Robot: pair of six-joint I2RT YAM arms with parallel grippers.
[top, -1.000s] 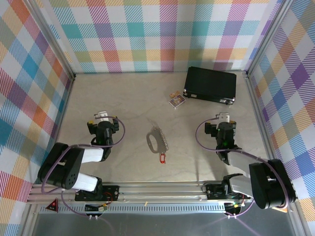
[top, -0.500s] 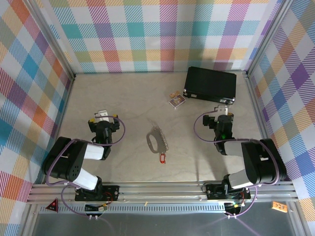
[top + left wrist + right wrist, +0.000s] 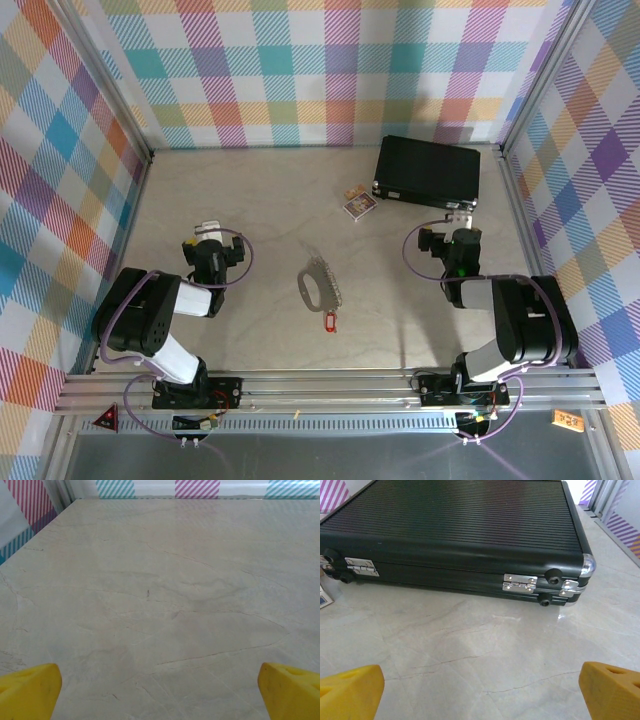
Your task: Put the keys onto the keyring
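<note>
Right arm has moved forward; left pincer (image 3: 207, 228) and right pincer (image 3: 459, 214) gape empty, keys (image 3: 331, 322) and keyring (image 3: 318, 283) between them, left nearer.

The pale tabletop (image 3: 250, 200) carries a keyring (image 3: 318, 283), a red key (image 3: 331, 322) just beside it, a black case (image 3: 428, 172) and, seemingly, a card packet (image 3: 359, 203).

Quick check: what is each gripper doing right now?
Left gripper: open, holding nothing.
Right gripper: open, holding nothing.
</note>
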